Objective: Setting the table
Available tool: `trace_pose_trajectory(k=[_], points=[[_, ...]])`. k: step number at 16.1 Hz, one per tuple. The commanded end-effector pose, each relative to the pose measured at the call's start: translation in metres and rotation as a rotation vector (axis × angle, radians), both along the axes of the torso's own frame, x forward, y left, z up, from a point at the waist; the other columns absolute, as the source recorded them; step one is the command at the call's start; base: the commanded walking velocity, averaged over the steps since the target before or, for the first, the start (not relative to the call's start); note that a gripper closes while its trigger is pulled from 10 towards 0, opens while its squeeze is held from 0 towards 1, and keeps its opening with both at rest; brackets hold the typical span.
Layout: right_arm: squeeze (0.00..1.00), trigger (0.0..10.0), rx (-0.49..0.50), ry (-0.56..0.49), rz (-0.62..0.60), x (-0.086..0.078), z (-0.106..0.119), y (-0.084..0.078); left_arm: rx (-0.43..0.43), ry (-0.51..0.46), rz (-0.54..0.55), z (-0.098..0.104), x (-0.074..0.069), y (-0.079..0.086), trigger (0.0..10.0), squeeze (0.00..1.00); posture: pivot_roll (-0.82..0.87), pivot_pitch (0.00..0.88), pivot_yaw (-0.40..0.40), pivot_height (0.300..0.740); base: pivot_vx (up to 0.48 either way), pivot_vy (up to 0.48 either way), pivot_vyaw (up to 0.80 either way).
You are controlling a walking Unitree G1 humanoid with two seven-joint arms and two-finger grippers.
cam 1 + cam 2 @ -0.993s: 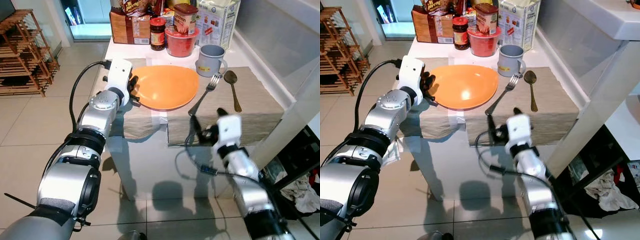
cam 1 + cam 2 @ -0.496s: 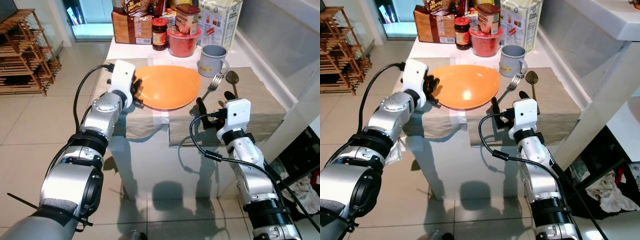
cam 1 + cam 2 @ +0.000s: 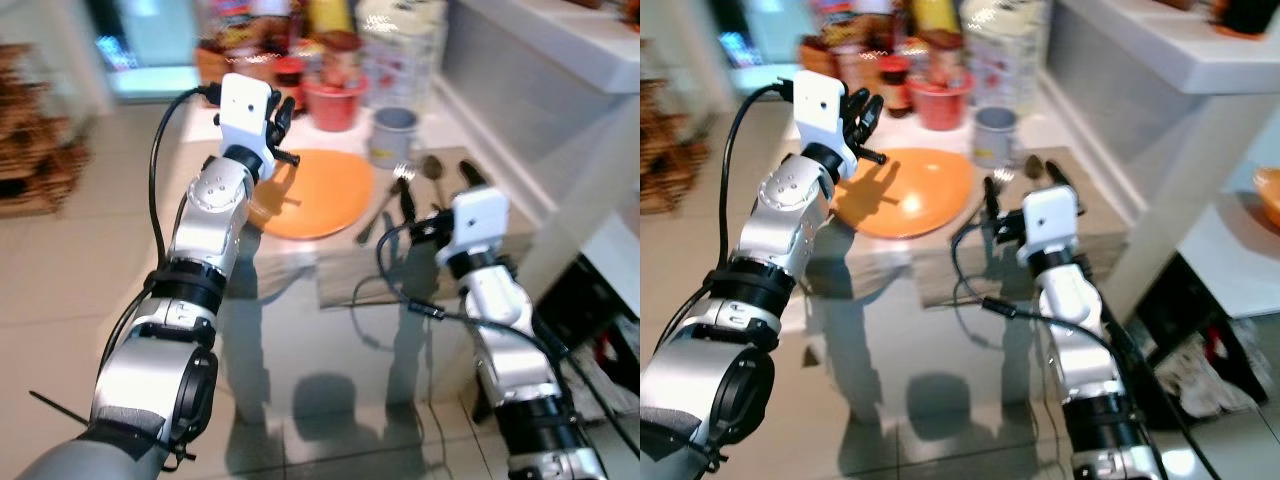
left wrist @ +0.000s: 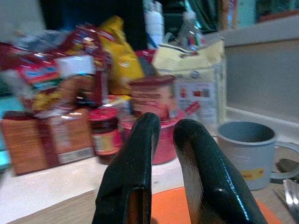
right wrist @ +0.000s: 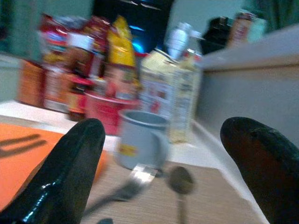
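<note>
**Orange plate on the bench, both arms raised**

Orange and shallow, the plate lies on a beige cloth spread over the white bench. At about 3 o'clock from the plate, a fork rests on the cloth with its tines pointing toward the back of the bench, and a spoon lies just beside it on the far side. A grey mug stands at roughly 1 o'clock from the plate, near the tops of the fork and spoon.

The left gripper is lifted above the plate's 10 o'clock edge and casts a shadow on the orange surface. In the left wrist view its two black fingers stand nearly together with only a thin gap, and nothing is between them.

The right gripper hangs over the cloth at the fork and spoon. In the right wrist view its fingers are spread wide apart, with the fork, spoon and mug seen between them. No fingertip touches the fork, though the head views are blurred.

Behind the plate at 12 o'clock sit a red tub, a dark jar, a brown box and a pale carton.
</note>
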State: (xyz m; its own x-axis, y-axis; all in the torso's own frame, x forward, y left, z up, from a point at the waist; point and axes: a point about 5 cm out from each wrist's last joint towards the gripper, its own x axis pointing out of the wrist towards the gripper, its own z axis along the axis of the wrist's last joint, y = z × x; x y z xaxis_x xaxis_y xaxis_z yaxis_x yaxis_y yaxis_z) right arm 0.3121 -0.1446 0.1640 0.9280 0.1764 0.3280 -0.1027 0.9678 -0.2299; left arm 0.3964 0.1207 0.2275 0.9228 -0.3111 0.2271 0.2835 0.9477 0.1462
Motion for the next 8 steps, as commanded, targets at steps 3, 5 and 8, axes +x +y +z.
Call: trace_pose_trajectory(k=[3, 5, 8], points=[[0.0, 10.0, 0.004, -0.034, -0.013, 0.002, 0.0102, 0.0007, 0.015, -0.003, -0.001, 0.0002, -0.002, -0.0013, 10.0, 0.0, -0.09, 0.0, 0.05, 0.74, 0.431, 0.0, 0.0], [0.0, 10.0, 0.001, -0.015, -0.003, 0.0005, 0.0051, 0.0032, 0.017, -0.008, 0.03, 0.0013, -0.0019, -0.0003, 10.0, 0.0, -0.09, 0.0, 0.049, 0.74, 0.431, 0.0, 0.0], [0.0, 10.0, -0.002, -0.001, 0.007, -0.0005, 0.0011, 0.0049, -0.019, -0.008, 0.053, 0.003, -0.0027, -0.001, 10.0, 0.0, -0.08, 0.0, 0.044, 0.74, 0.0, 0.0, 0.0]])
